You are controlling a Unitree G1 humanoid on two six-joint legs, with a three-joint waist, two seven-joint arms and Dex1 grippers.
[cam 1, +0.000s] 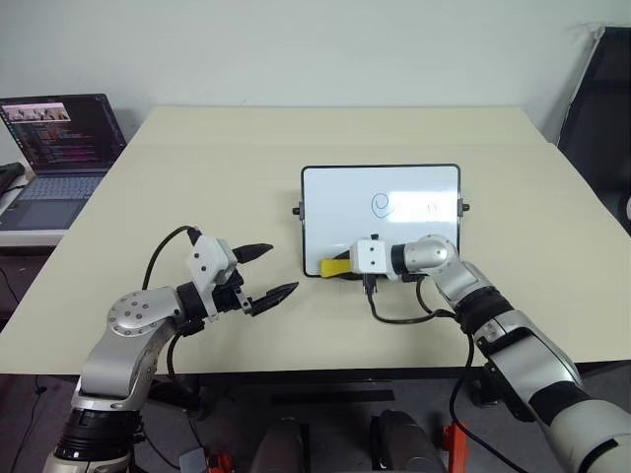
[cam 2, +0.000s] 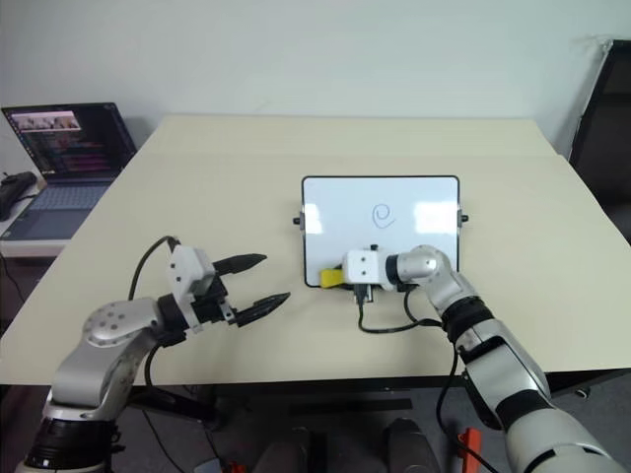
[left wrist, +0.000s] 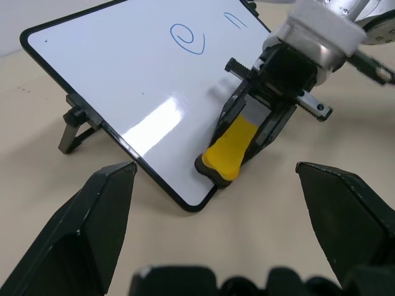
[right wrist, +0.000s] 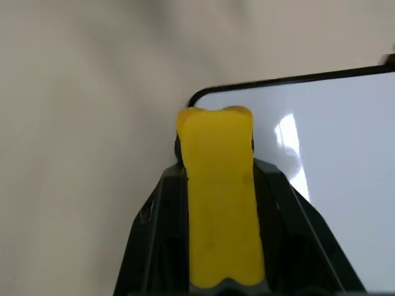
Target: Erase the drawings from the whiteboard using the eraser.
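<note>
Beige table [cam 1: 197,177] is lying wide around the whiteboard [cam 1: 345,212]; laptop [cam 1: 61,148] is sitting off its left edge. Right gripper [cam 1: 340,266] is clenching the eraser [cam 1: 333,266] at the board's near-left corner, while left gripper [cam 1: 264,272] is hanging spread apart.

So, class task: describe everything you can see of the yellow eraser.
The eraser is a small yellow block with a dark underside and a notched front end. It is clamped lengthwise in the right gripper, its tip poking out beyond the black fingers. It sits at the near left corner of the whiteboard, at the board's lower edge, away from the remaining swirl.
</note>
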